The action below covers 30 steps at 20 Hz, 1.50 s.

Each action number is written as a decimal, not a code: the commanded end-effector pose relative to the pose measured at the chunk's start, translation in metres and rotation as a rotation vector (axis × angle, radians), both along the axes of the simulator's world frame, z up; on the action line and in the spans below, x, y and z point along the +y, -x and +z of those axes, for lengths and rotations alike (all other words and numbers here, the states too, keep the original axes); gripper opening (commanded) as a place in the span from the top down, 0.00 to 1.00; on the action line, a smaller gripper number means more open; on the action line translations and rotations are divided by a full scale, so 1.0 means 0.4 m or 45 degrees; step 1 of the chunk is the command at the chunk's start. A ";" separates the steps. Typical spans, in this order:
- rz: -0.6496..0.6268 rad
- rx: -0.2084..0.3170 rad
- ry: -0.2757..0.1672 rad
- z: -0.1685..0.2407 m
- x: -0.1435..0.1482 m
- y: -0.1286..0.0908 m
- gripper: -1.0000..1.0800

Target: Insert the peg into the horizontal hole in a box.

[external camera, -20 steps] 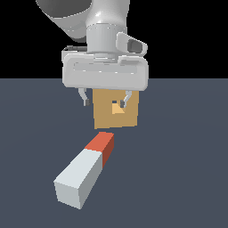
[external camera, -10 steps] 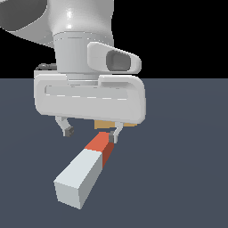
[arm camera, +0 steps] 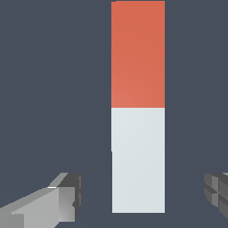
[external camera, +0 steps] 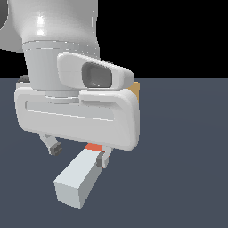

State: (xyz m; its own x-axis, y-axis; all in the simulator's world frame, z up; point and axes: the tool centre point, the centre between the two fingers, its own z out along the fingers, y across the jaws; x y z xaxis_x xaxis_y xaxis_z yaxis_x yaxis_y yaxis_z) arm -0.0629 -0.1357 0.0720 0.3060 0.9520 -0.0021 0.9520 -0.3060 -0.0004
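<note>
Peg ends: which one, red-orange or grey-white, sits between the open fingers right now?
The grey-white end of the peg: in the wrist view it lies level with the gripper fingers, while the red-orange half extends away beyond them.

One peg (external camera: pixel 78 180), lower centre of exterior view, two colour sections: grey-white, red-orange. One box (external camera: pixel 135 90), only sliver visible at right of arm, mid frame. One gripper (external camera: pixel 78 154), two fingers (arm camera: pixel 58 200). One arm (external camera: pixel 62 49), upper left.
</note>
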 end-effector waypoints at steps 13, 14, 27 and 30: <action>0.002 -0.001 -0.002 -0.079 0.003 0.001 0.04; 0.003 -0.001 -0.002 -0.090 0.004 0.001 0.04; 0.004 -0.001 -0.003 -0.125 0.004 -0.001 1.00; 0.004 -0.001 -0.003 -0.125 0.004 -0.001 1.00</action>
